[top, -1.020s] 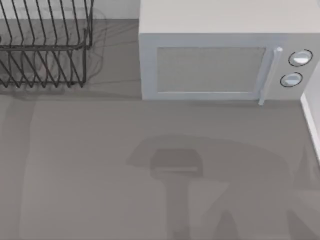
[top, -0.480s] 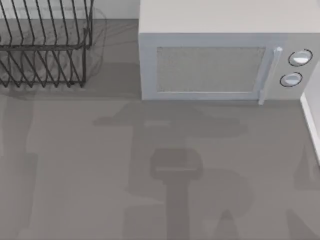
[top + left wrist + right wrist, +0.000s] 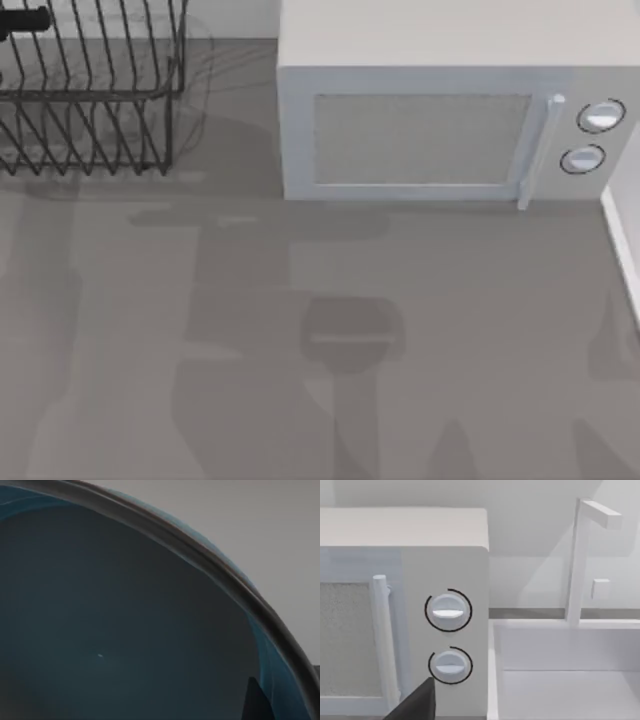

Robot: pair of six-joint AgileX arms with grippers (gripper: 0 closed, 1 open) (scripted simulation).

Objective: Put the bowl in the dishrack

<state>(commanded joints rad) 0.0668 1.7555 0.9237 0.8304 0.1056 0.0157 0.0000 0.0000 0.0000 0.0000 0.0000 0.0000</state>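
Observation:
The bowl (image 3: pixel 125 620) sits right against the left wrist camera, showing its blue inner wall and a dark curved rim. One dark fingertip (image 3: pixel 256 704) of my left gripper lies against the inside of the wall near the rim, so the gripper is shut on the bowl. The dishrack (image 3: pixel 90 95), a black wire frame with slanted prongs, stands at the table's back left. A black part of my left arm (image 3: pixel 25 20) reaches over the rack's far left end. My right gripper (image 3: pixel 415 705) hangs in front of the microwave's knobs.
A white microwave (image 3: pixel 440 100) with its door closed stands at the back, right of the rack. A white sink (image 3: pixel 560 670) with a tall faucet (image 3: pixel 580 555) adjoins the microwave's right side. Soft arm shadows lie on the grey table (image 3: pixel 480 300).
The arm shadows on the table have slid left toward the rack. A black part of my left arm has come into sight over the rack's top left.

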